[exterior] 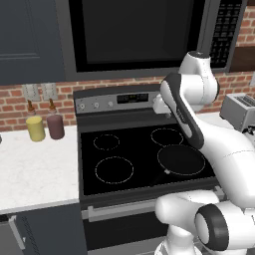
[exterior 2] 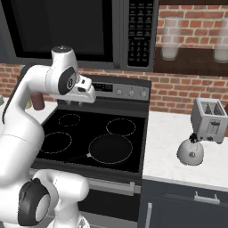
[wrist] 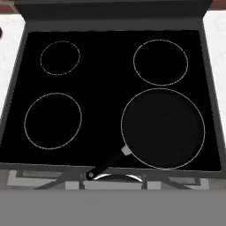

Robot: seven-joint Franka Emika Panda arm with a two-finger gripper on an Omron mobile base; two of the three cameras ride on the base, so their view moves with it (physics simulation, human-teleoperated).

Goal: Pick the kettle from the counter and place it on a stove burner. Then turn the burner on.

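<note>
A: Where is the small silver-white round kettle (exterior 2: 190, 152)?

B: It sits on the white speckled stone surface (exterior 2: 171, 133), to the right of the black glass stove (exterior 2: 93, 133), just in front of the grey toaster (exterior 2: 207, 120).

A: Is the robot holding it?

B: No. The claw (exterior 2: 73, 103) hangs high over the front of the stove, well apart from the kettle. It holds nothing. I cannot tell how wide it is.

A: So what is done?

B: Nothing yet, I think. The kettle must be picked up, put on a ring, and the ring turned on.

A: Any ring free?

B: Three. A black round frying pan (wrist: 162, 128) covers one front ring.
</note>
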